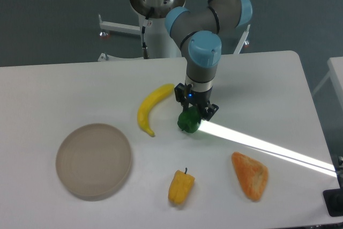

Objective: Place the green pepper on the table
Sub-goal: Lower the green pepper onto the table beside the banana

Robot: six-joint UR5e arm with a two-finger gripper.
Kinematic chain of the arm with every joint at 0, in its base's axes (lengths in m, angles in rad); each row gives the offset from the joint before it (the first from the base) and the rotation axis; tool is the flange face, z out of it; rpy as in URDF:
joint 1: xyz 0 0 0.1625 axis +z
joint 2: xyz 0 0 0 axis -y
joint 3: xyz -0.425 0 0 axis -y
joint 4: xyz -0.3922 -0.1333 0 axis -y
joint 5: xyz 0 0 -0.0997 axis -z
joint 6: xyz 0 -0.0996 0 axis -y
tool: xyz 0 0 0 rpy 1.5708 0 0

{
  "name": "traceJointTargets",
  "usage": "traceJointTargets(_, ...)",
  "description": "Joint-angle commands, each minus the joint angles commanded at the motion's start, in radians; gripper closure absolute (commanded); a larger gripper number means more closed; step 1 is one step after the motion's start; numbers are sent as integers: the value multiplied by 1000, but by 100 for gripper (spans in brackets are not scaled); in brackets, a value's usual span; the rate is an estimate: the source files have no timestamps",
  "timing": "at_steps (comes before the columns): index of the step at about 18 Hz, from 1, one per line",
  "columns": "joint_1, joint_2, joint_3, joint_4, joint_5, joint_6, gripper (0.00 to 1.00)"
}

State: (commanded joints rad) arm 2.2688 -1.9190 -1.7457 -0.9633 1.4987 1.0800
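Observation:
The green pepper (188,122) is a small glossy dark-green lump held between the fingers of my gripper (192,116), which is shut on it. It hangs low over the white table (64,95), just right of the banana; I cannot tell whether it touches the surface. The gripper points straight down from the blue-capped wrist above.
A yellow banana (151,106) lies just left of the pepper. A round beige plate (94,159) sits at the front left. A yellow pepper (181,187) and an orange wedge (250,175) lie near the front edge. A bright light stripe crosses the table to the right.

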Motion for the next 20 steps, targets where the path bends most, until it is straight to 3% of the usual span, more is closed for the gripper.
traceJointTargets(9,-5,-8,3,0,3,-9,62)
traceJointTargets(10,-5,-9,5,0,2,-9,60)
traceJointTargets(13,-5,-9,3,0,3,-9,41)
traceJointTargets(16,-6,-11,5,0,3,-9,36)
traceJointTargets(17,-6,-11,6,0,3,-8,30)
traceJointTargets(20,-5,-11,8,0,5,-2,22)
